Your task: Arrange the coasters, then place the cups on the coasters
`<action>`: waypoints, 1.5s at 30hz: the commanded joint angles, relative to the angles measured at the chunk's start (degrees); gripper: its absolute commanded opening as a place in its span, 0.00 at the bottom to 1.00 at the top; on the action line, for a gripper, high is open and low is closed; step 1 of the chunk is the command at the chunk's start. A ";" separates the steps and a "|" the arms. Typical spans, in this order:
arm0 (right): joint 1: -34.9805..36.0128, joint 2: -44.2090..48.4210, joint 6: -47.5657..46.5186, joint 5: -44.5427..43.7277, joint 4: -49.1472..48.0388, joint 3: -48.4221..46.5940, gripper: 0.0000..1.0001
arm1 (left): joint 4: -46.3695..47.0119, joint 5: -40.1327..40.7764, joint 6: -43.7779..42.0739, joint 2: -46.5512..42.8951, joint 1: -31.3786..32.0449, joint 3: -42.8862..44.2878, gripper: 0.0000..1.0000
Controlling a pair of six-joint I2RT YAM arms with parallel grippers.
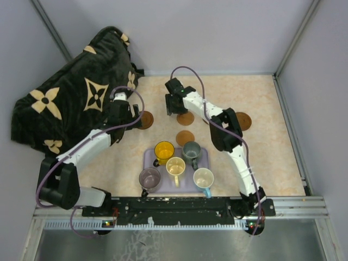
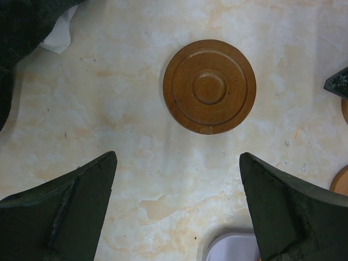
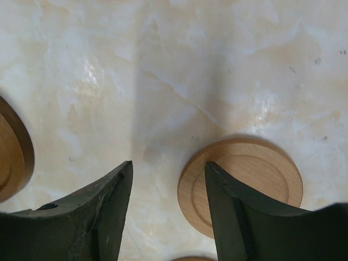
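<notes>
— How's the left gripper [image 2: 178, 157]?
— Spread wide, holding nothing. A dark brown coaster [image 2: 209, 87] lies flat on the counter [image 2: 109, 109] just ahead of its fingertips, apart from them.
— And the right gripper [image 3: 169, 165]?
— Jaws about halfway apart, counter and the edge of a paler coaster between them. That coaster [image 3: 255, 168] sits partly beneath one finger [image 3: 239, 217] (touching or not, I cannot tell). A third coaster [image 3: 13, 147] lies off its other side.
— Behind them?
— A lavender tray [image 1: 167, 186], back toward the arm bases, carries the yellow cup [image 1: 164, 149], grey-green cup [image 1: 191, 149], cream cup [image 1: 175, 166], mauve cup [image 1: 149, 178] and white cup [image 1: 204, 178], all upright.
— Anything else?
— A dark flowered blanket [image 1: 70, 98] on the left gripper's outer side.
</notes>
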State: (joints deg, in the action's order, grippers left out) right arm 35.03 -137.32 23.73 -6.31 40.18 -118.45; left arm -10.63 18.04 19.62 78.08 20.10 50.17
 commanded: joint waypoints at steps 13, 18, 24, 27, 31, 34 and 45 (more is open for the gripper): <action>1.19 13.96 -6.37 -6.27 7.42 0.45 0.56 | 2.21 -2.22 0.55 -0.23 -0.59 -0.86 1.00; 1.19 26.37 -6.14 -8.22 5.85 10.58 0.52 | 2.01 -2.56 0.37 -2.45 -0.60 -1.50 1.00; 1.19 34.40 -4.13 -6.94 4.22 28.07 0.20 | 1.18 -3.44 0.44 -3.78 -0.59 -1.78 1.00; 1.26 37.47 -2.86 -3.68 1.63 37.10 0.17 | 0.64 -3.67 0.55 -3.82 -0.59 -1.77 1.00; 2.02 39.43 -1.65 -0.87 -1.36 45.52 0.16 | 0.46 -3.97 1.07 -3.58 -0.59 -1.93 1.00; 3.27 39.31 -1.51 -0.73 -2.28 47.49 0.16 | 0.61 -4.19 1.50 -3.15 -0.59 -2.01 1.00; 4.34 30.99 -1.40 0.70 -3.77 44.05 0.17 | 0.14 -3.57 1.83 -2.62 -0.61 -2.37 1.00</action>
State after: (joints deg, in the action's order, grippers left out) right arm 38.76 -102.26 22.09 -7.18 37.82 -70.98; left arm -10.35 14.33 21.02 75.50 19.73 48.56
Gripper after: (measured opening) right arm 0.167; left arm 0.998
